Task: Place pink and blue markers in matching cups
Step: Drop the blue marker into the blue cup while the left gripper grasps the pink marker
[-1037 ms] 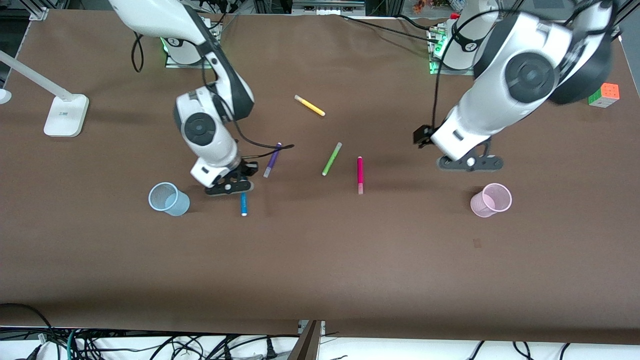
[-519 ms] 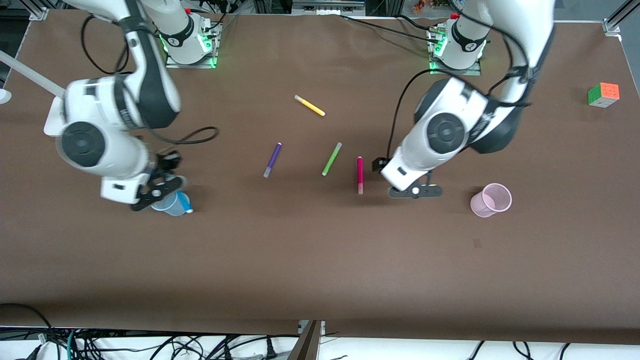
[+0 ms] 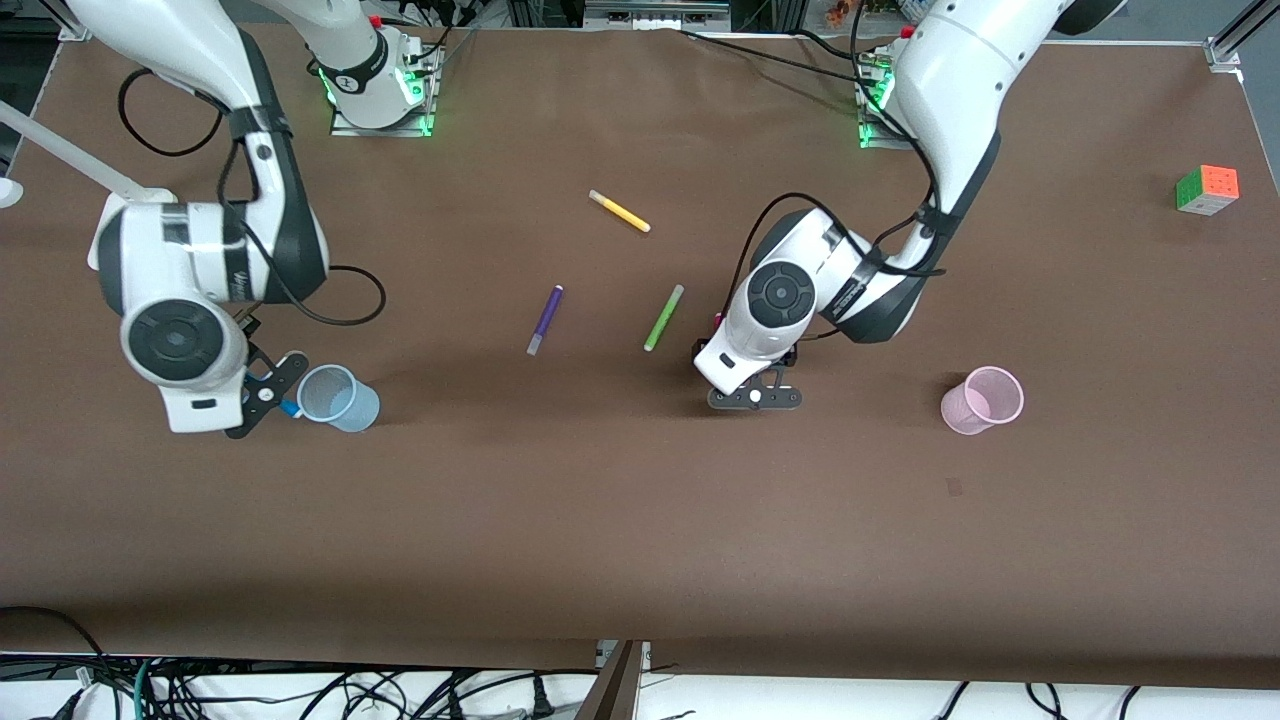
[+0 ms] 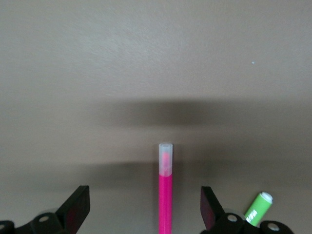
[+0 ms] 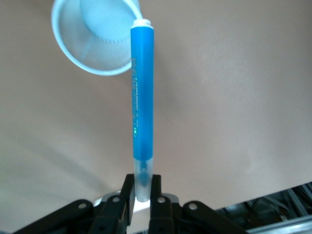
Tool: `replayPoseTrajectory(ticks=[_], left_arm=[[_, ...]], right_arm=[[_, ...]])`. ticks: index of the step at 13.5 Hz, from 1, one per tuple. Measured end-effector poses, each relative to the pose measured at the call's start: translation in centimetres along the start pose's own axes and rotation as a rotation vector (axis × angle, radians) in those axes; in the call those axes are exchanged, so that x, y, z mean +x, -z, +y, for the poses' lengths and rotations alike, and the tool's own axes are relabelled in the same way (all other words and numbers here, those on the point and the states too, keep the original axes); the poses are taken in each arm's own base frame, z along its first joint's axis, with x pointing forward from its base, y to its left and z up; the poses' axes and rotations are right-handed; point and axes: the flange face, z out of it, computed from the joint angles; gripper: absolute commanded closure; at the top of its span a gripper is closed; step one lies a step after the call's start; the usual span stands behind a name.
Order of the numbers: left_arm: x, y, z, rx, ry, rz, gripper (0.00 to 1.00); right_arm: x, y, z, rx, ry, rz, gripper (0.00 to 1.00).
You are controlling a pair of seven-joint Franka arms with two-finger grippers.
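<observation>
My right gripper (image 3: 262, 392) is shut on the pale cap of the blue marker (image 5: 142, 97). It hangs just beside the pale blue cup (image 3: 338, 397), toward the right arm's end of the table. In the right wrist view the marker's free end sits at the rim of the blue cup (image 5: 95, 39). My left gripper (image 3: 755, 397) is low over the pink marker (image 4: 165, 195), which lies on the table between the open fingers (image 4: 78, 209), untouched. From the front only a tip of the pink marker (image 3: 718, 318) shows. The pale pink cup (image 3: 982, 400) stands upright toward the left arm's end.
A purple pen (image 3: 545, 319), a lime-green pen (image 3: 664, 317) and a yellow pen (image 3: 619, 211) lie mid-table. The lime-green pen (image 4: 258, 208) is close to my left gripper. A colour cube (image 3: 1207, 189) sits at the left arm's end, a white lamp (image 3: 50, 140) at the right arm's end.
My right gripper lifted the blue marker off the table and carried it to the blue cup. My left gripper travelled from near the pink cup to over the pink marker.
</observation>
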Motion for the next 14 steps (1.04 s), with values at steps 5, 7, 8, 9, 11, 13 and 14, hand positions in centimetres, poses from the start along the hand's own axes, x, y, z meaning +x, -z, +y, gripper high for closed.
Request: replayPoseTrajectory(ticks=[5, 7, 8, 9, 11, 13, 14], left_arm=[[-2.8, -4.9, 0.0, -0.006, -0.027, -0.012, 0.00], [-4.3, -6.0, -0.2, -0.006, -0.039, -0.011, 0.00], [-4.9, -6.3, -0.1, -0.003, -0.045, -0.013, 0.00], [-5.4, -6.4, 0.3, 0.001, -0.053, -0.010, 0.00], [-5.9, -6.5, 1.0, 0.033, -0.083, 0.029, 0.00], [-6.2, -6.6, 1.3, 0.062, -0.106, 0.062, 0.00], [-6.1, -6.6, 1.3, 0.064, -0.111, 0.071, 0.00]], right_arm=[[3.6, -3.3, -1.1, -0.022, 0.172, -0.125, 1.00], [4.3, -3.5, -1.4, -0.042, 0.212, -0.157, 1.00], [4.7, -3.4, -1.7, -0.054, 0.228, -0.167, 1.00], [5.3, -3.2, -2.2, -0.065, 0.243, -0.175, 1.00], [7.2, -2.9, -3.6, -0.082, 0.277, -0.187, 0.25], [8.7, -2.7, -4.9, -0.097, 0.299, -0.197, 0.00], [9.0, -2.6, -5.0, -0.101, 0.301, -0.197, 0.00]])
